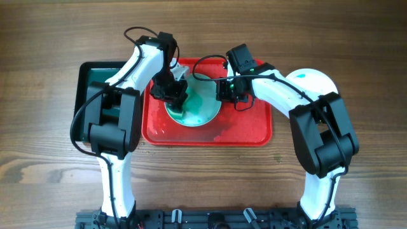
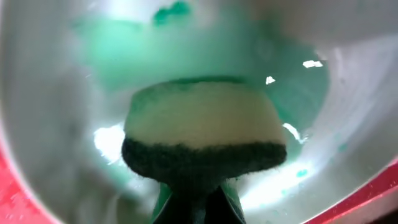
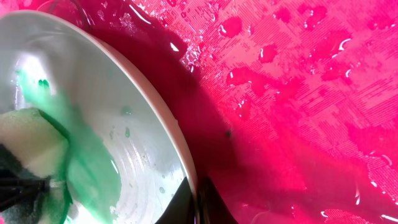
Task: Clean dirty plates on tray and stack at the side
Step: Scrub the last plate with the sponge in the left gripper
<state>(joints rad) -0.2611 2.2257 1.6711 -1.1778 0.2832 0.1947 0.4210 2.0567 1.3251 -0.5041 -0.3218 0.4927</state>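
Note:
One white plate (image 1: 198, 109) smeared with green lies on the red tray (image 1: 254, 130). My left gripper (image 1: 175, 93) is shut on a sponge (image 2: 202, 140), yellow on top and dark green below, and presses it onto the plate's green-smeared inside (image 2: 205, 68). My right gripper (image 1: 224, 92) is shut on the plate's right rim (image 3: 186, 168), one finger inside and one outside. The sponge also shows in the right wrist view (image 3: 28, 146). A second white plate (image 1: 310, 79) lies on the table to the right, partly under my right arm. A third plate is not in view.
A dark green tray (image 1: 86, 83) stands left of the red tray, mostly under my left arm. The red tray floor (image 3: 298, 93) is wet with droplets. Bare wooden table (image 1: 44, 165) lies all around.

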